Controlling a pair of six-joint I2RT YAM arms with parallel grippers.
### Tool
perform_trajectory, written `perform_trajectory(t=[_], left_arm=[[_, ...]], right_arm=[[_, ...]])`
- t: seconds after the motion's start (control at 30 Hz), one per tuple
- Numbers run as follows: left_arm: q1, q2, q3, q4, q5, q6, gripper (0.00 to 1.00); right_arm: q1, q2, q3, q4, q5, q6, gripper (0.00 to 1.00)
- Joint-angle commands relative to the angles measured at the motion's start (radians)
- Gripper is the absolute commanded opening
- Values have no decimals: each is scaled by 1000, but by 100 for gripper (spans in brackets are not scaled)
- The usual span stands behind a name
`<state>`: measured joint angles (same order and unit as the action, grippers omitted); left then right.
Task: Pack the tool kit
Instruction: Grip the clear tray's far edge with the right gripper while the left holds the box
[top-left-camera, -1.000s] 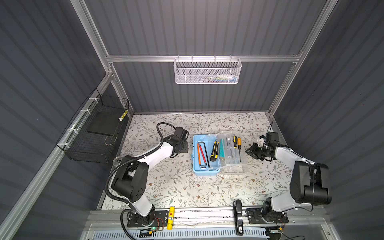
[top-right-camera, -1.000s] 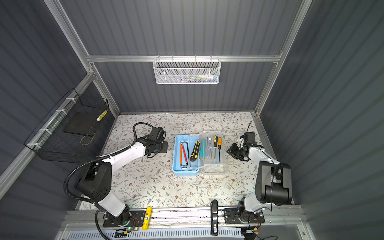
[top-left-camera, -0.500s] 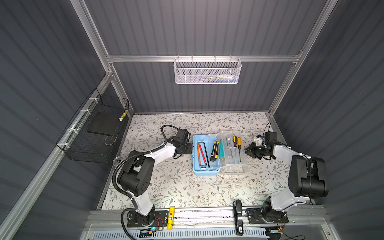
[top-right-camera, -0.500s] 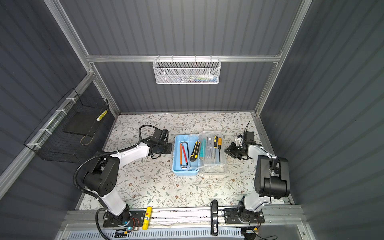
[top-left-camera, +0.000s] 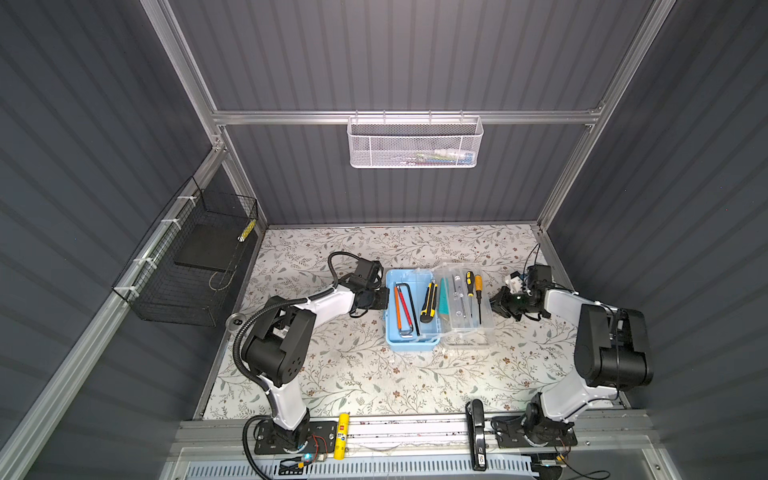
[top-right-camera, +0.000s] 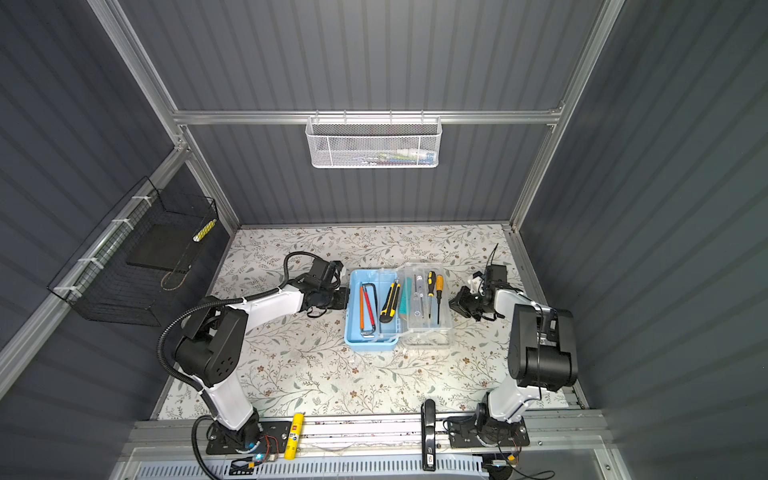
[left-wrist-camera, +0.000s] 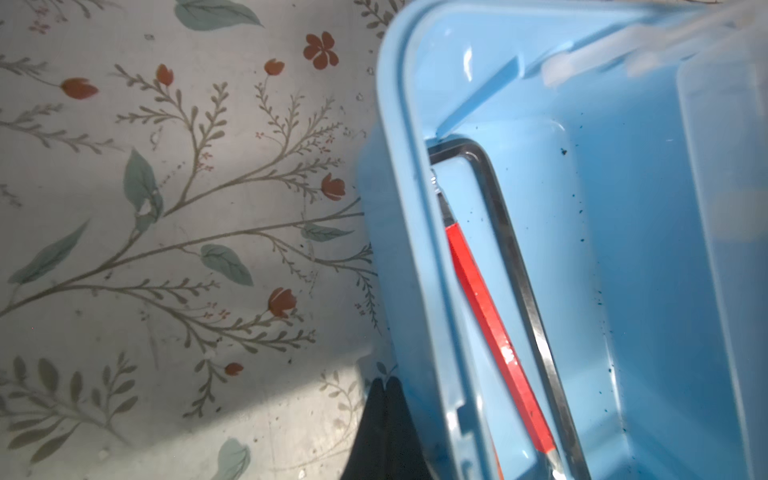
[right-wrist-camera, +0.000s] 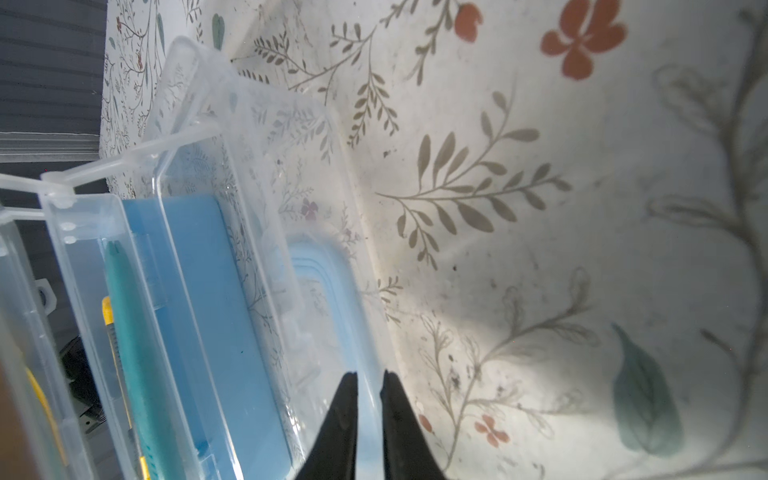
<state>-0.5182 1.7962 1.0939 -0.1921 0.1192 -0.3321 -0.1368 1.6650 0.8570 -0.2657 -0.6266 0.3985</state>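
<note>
**Both grippers low at the open tool kit, one on each side**

Your floral table (top-left-camera: 374, 374) carries everything. Both arms are folded low over it. The left arm (top-left-camera: 324, 301) runs out nearly level from its raised elbow. The right arm (top-left-camera: 559, 299) bends back from its elbow in the same low reach.

The tool kit lies between your two grippers. The blue box (top-left-camera: 390, 340) sits on the left gripper's side. The clear lid (top-left-camera: 465, 338) lies swung open on the right gripper's side.

Your left gripper (top-left-camera: 380, 298) is closed with nothing between the jaws. Its tips are pressed against the box's outer wall. Your right gripper (top-left-camera: 494, 300) points at the lid's outer edge.

The top views show what lies beyond each tip. Past the left gripper come the hex keys (top-left-camera: 409, 303), then the utility knife (top-left-camera: 428, 303). Just past the right gripper lie the screwdrivers (top-left-camera: 478, 291), in the clear half.

The wrist views add the contact detail. The left wrist view shows the left fingertips (left-wrist-camera: 376, 399) meeting, right beside the blue wall. A red key (left-wrist-camera: 490, 324) lies just inside that wall.

The right wrist view shows the right fingertips (right-wrist-camera: 345, 399) a narrow slit apart. The lid's rim runs into that slit. You cannot tell whether they pinch it.
</note>
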Motion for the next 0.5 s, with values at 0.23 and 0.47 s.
perform_trajectory(t=[0.23,0.47], left_arm=[[-11,31,8,54,83,0,0],[-10,24,-12,93,107,-5,0]], right_arm=[[23,32,-4,26,-105,-15,16],[25,24,-4,24,-128,-16,15]])
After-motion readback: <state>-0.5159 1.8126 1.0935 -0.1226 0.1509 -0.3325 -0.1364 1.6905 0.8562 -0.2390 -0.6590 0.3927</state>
